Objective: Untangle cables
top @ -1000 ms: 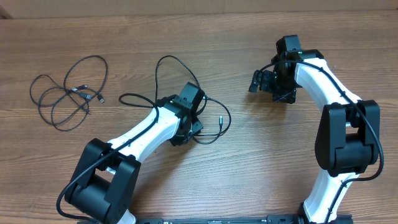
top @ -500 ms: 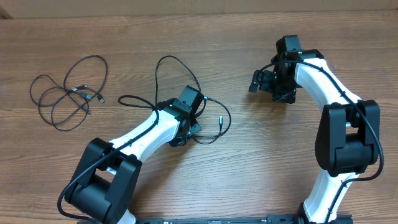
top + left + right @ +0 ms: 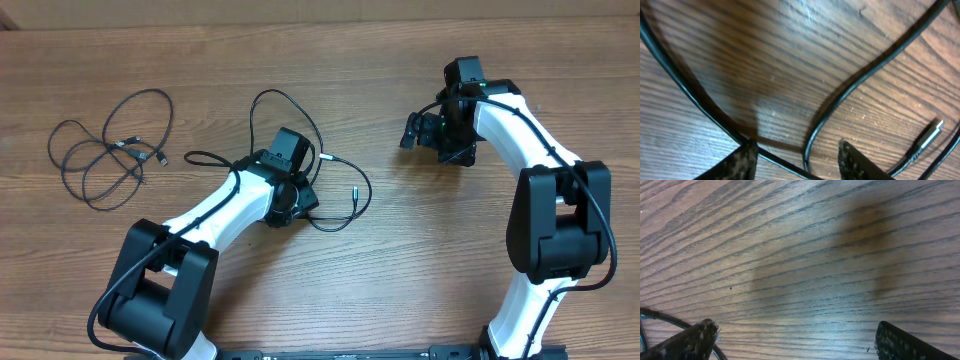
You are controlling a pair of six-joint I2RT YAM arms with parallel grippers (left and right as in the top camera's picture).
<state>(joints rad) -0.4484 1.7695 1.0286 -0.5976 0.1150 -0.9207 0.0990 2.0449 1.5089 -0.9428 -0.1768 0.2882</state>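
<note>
One black cable (image 3: pixel 272 92) loops on the wood around my left gripper (image 3: pixel 292 205), with a silver-tipped plug (image 3: pixel 352 190) to the right of it. Close up, my left gripper (image 3: pixel 797 161) is open, low over the table. Two strands of that cable (image 3: pixel 858 79) run between its fingertips (image 3: pixel 747 159) untouched, and the plug (image 3: pixel 932 132) lies to the right. Another coiled cable (image 3: pixel 135 152) lies apart at the far left. My right gripper (image 3: pixel 410 132) hangs open at the back right, and nothing is between its fingers (image 3: pixel 800 342).
The wooden table (image 3: pixel 420 260) carries only the cables and the two arms. A black cord (image 3: pixel 652 315) shows at the lower left edge of the right wrist view; what it belongs to I cannot tell.
My left gripper has shifted a little left and back and its jaws have parted. The cable's left end slid slightly left. The right arm has stayed still.
</note>
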